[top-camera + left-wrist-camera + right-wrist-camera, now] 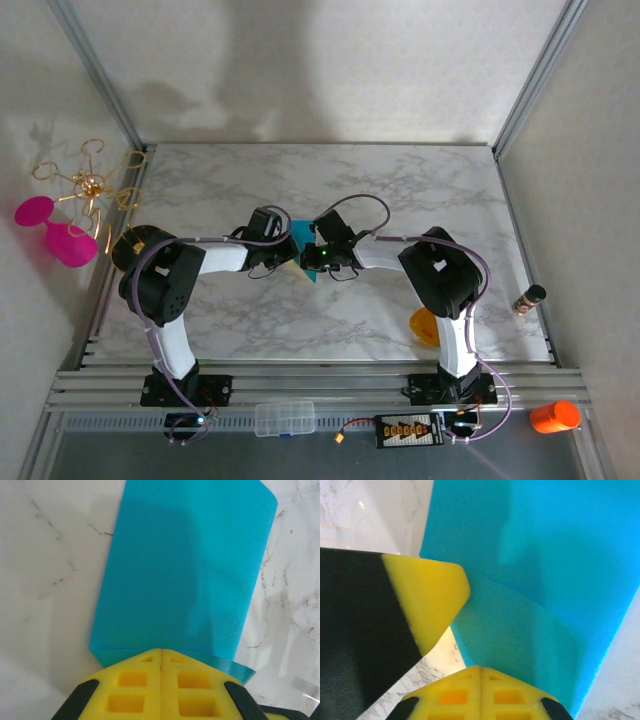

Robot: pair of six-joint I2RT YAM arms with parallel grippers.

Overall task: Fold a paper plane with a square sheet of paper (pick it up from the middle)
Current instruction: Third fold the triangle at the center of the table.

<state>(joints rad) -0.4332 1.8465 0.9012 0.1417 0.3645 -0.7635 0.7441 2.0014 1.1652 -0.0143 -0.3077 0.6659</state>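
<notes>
Wrist views show the smooth teal square sheet of paper (185, 565) curved and clamped by the closed left gripper (161, 654) and right gripper (481, 670); overhead, it is at the marble table's (420, 190) centre.

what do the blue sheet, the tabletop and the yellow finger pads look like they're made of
The square sheet of paper looks like thin matte teal paper: it bends softly and shows a fold. The table looks like marble, white with grey veins and a slight sheen, though it may be laminate. The left gripper has matte yellow fingers with moulded square pockets, likely plastic.
</notes>
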